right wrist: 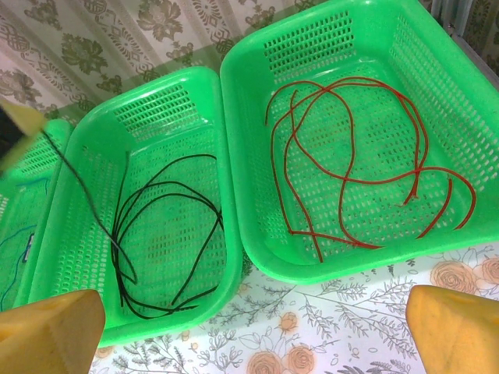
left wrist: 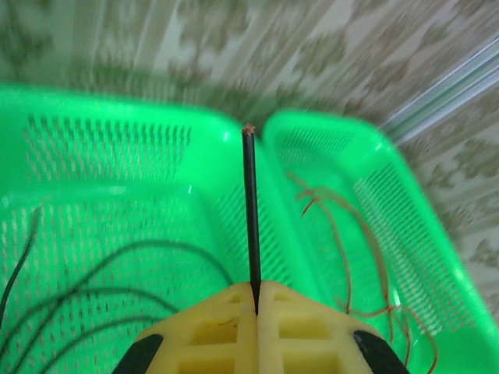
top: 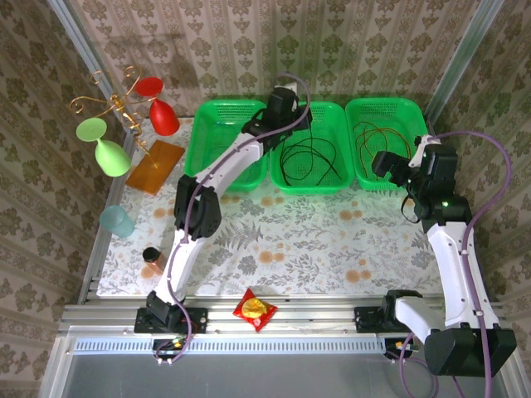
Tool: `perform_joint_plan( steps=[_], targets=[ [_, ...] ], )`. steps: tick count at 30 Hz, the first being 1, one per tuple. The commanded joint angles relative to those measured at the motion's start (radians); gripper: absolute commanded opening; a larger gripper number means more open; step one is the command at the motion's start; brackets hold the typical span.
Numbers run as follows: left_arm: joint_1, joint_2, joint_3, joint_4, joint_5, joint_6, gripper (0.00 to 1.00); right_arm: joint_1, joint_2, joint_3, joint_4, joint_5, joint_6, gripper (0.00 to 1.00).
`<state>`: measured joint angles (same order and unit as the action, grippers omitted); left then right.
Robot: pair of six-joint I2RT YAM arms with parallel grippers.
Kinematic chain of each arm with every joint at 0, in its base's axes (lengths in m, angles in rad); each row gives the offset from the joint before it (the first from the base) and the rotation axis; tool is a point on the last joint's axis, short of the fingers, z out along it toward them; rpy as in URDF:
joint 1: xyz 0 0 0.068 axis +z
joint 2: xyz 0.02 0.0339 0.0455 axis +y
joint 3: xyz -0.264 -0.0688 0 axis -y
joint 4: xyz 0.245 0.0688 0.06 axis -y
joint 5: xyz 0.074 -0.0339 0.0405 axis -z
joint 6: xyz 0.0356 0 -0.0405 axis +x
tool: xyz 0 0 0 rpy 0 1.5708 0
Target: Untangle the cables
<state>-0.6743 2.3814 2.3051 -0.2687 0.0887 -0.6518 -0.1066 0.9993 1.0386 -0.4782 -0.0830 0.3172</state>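
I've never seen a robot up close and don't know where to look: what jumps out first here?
Three bright green baskets stand in a row at the far side of the table: the middle basket holds a loose black cable, the right basket a looping red cable. The left gripper is pinched shut on one end of the black cable above the middle basket, while the right gripper hangs open near the right basket.

Seemingly blue cable (right wrist: pixel 26 248) runs off the edge.
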Motion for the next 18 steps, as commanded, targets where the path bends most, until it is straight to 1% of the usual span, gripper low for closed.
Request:
perform_joint_plan(
  steps=[1,6,8,13,18],
  targets=[
    [-0.007,0.001,0.046,-0.062,0.026,-0.032,0.00,0.002,-0.018,-0.008,-0.016,0.011,-0.012,1.00],
    [-0.017,0.098,0.178,-0.264,-0.053,0.061,0.00,0.002,-0.019,-0.007,-0.019,0.009,-0.010,1.00],
    [-0.023,0.135,0.209,-0.326,-0.057,0.078,0.00,0.002,-0.019,-0.003,-0.022,0.010,-0.010,1.00],
    [-0.025,0.201,0.207,-0.392,0.007,0.054,0.00,0.002,-0.018,-0.003,-0.025,0.011,-0.010,1.00],
    [-0.025,0.254,0.221,-0.398,0.097,0.037,0.00,0.002,-0.019,-0.002,-0.031,0.007,-0.005,1.00]
  ],
)
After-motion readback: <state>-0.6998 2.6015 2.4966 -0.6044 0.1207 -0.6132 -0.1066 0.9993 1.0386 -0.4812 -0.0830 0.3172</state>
